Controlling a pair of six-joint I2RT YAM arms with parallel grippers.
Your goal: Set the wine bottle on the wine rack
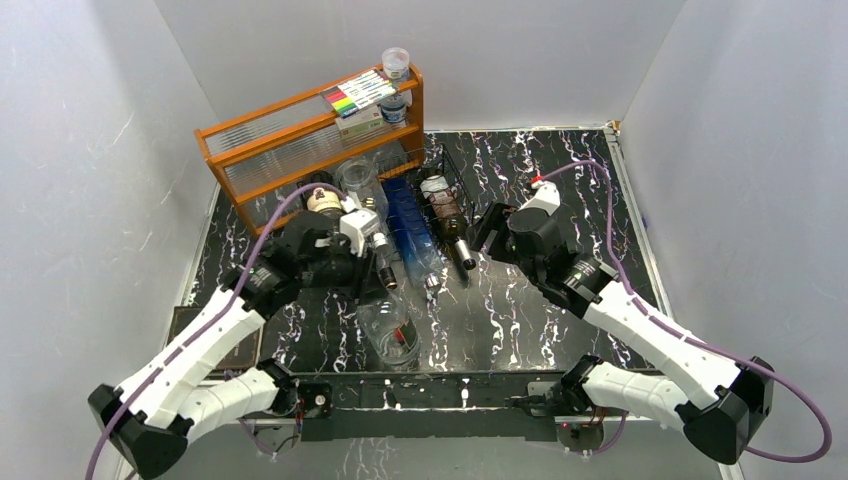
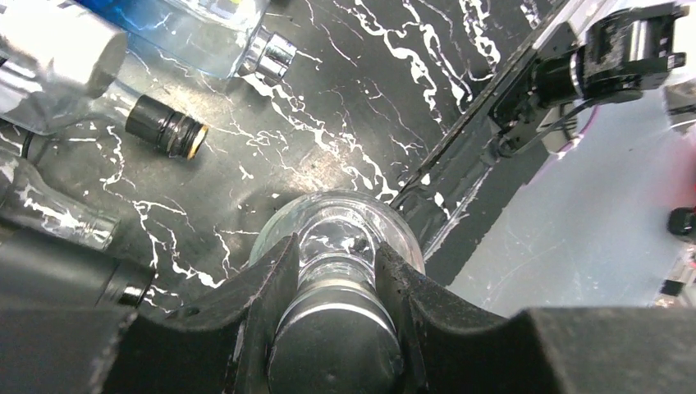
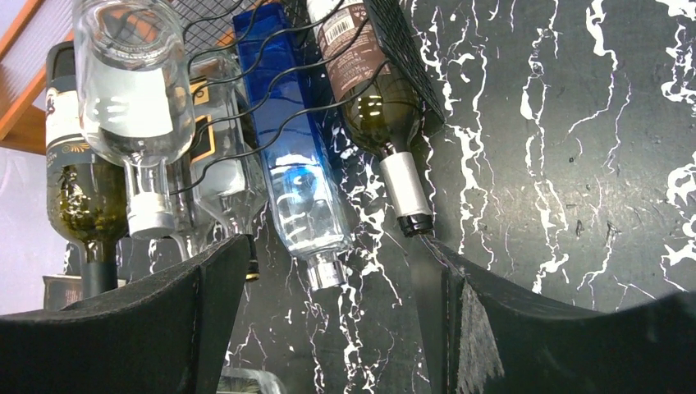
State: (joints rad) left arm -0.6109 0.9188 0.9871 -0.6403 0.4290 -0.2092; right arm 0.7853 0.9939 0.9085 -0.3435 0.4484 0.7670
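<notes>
The black, white-veined surface point(image 1: 520, 320) fills the middle of the top view. An orange shelf point(image 1: 300, 140) stands at its upper left, with a box of markers point(image 1: 358, 95) and a small jar point(image 1: 395, 62) on the top board.

Just right of the shelf is the wine rack point(image 1: 452, 168), a low frame of wavy black wire. A dark bottle with a brown label point(image 1: 445, 215) lies in it at the right end, against the mesh side. A blue bottle point(image 1: 408, 225) lies beside it, and both necks point towards the bottom of the frame. Further left lie a clear bottle point(image 1: 358, 185) and a dark one with a cream label point(image 1: 322, 200). I cannot tell whether those two rest in the rack or beside it.

The wine bottle point(image 1: 392, 335), clear glass with a silver cap, is below the rack in the lower middle of the top view. It is apart from the rack and close to the near rail. My left end effector point(image 2: 336, 254) is pressed onto its neck from both sides, just under the cap. The bottle's shoulder bulges out beyond my fingers point(image 2: 271, 287). I cannot tell whether its base rests on the surface.

My right end effector point(image 3: 336, 328) hangs spread and holds nothing. It faces the rack's open side, and the neck of the blue bottle shows between its two fingers.
</notes>
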